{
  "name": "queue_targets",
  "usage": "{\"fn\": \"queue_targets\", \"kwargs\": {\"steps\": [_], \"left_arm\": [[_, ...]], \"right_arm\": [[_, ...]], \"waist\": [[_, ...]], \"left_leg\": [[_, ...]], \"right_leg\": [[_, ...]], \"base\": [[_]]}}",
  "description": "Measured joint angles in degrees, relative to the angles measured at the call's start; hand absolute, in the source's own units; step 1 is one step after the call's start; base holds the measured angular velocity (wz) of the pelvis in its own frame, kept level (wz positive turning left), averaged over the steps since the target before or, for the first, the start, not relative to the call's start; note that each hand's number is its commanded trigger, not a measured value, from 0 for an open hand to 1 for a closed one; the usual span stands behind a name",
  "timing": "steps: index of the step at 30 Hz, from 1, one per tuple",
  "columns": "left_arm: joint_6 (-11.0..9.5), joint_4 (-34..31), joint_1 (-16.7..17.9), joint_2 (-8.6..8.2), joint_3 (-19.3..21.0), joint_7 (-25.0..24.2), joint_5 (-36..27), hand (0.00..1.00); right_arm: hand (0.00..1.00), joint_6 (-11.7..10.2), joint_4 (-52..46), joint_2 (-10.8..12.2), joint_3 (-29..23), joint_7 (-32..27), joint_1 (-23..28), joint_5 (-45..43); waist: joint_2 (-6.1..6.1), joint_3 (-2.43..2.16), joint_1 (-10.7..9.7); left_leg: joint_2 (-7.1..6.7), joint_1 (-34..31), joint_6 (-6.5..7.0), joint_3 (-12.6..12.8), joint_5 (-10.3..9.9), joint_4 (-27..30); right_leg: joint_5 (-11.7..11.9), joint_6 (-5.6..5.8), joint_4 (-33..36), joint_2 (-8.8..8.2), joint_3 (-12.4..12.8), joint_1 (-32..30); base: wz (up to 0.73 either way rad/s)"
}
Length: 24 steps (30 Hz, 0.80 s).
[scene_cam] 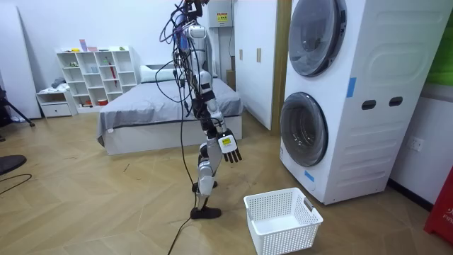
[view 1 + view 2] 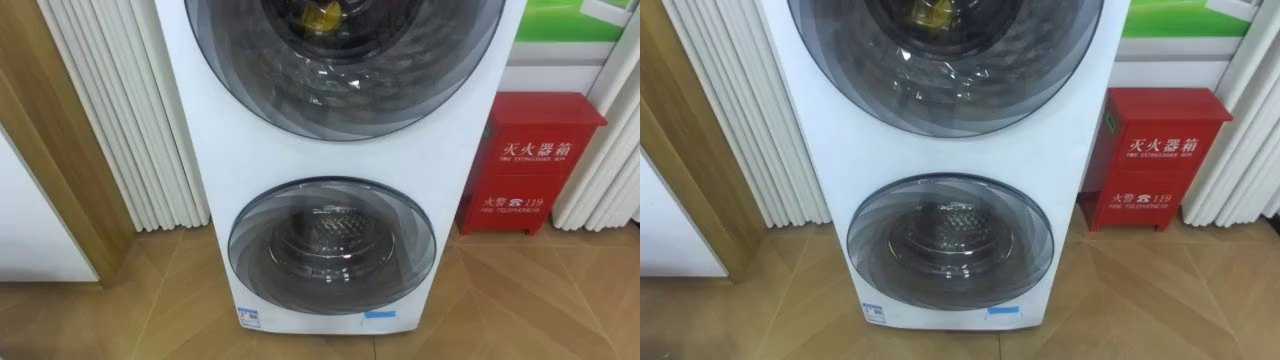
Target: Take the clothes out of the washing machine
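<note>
A white stacked washing machine (image 2: 340,160) (image 1: 354,99) stands straight ahead of me, with two round dark glass doors. The lower door (image 2: 332,245) is shut and shows a bare metal drum behind it. Through the shut upper door (image 2: 340,60) a yellow item (image 2: 322,14) shows inside the drum. In the room view I stand upright on the wooden floor about a metre from the machine, facing it. My right hand (image 1: 230,147) hangs at my side with relaxed fingers and holds nothing.
A white laundry basket (image 1: 283,219) sits on the floor off to my right. A red fire-extinguisher box (image 2: 530,160) stands to the machine's right, white ribbed panels (image 2: 130,110) to its left. A bed (image 1: 163,113) and a shelf (image 1: 95,78) are behind me.
</note>
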Motion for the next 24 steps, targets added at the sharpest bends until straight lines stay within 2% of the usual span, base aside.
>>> {"fn": "queue_targets", "kwargs": {"steps": [7, 15, 17, 21, 22, 24], "left_arm": [[-0.2, 0.0, 0.3, -0.08, 0.1, 0.0, 0.4, 0.0], [-0.2, 0.0, 0.3, -0.05, 0.0, 0.0, -0.3, 0.0], [-0.3, 0.0, 0.3, -0.05, 0.0, 0.0, -0.7, 0.0], [-1.2, 0.0, 0.2, -0.05, 0.2, 0.0, -0.7, 0.0], [-1.3, 0.0, 0.3, -0.04, 0.1, 0.1, -0.7, 0.0], [-1.3, 0.0, 0.2, -0.05, 0.4, 0.1, -0.5, 0.0]], "right_arm": [[0.0, -0.1, -0.1, 0.0, 0.0, 0.3, -0.1, -0.2], [0.0, -0.2, 0.1, 0.0, 0.0, 0.6, -0.1, -0.1], [0.0, -0.2, 0.1, 0.0, 0.0, 0.6, -0.1, -0.1], [0.0, -0.2, 0.0, 0.0, 0.1, 0.4, -0.3, 0.6], [0.0, 0.1, -0.3, 0.0, 0.0, 0.2, -0.7, 1.3], [0.0, 1.0, -2.3, -0.2, -0.4, -0.3, -1.9, 1.5]], "waist": [[-0.31, -0.25, 0.1], [-0.05, -0.06, 0.1], [0.1, -0.13, 0.1], [0.19, -0.08, 0.4], [-0.04, -0.27, 0.5], [0.04, -0.2, 0.2]], "left_leg": [[0.08, -0.4, 0.0, -0.1, 0.0, 0.5], [0.08, -0.4, 0.0, 0.0, 0.0, 0.6], [0.07, -0.6, 0.01, -0.1, 0.0, 0.8], [0.06, -1.1, 0.07, -0.3, -0.2, 1.4], [0.06, -0.9, 0.07, -0.3, -0.2, 1.4], [0.06, -0.8, 0.08, -0.2, -0.2, 1.4]], "right_leg": [[0.0, 0.0, 0.5, 0.02, -0.1, -0.1], [0.0, 0.0, 0.6, 0.02, 0.0, 0.0], [0.0, 0.0, 0.6, 0.02, -0.1, 0.0], [0.0, 0.0, 0.5, 0.02, -0.3, -0.1], [0.0, 0.0, 0.6, 0.02, -0.3, 0.0], [0.0, 0.0, 0.7, 0.02, -0.2, 0.0]], "base": [[0.0], [0.0], [0.02], [0.03], [0.0], [-0.03]]}}
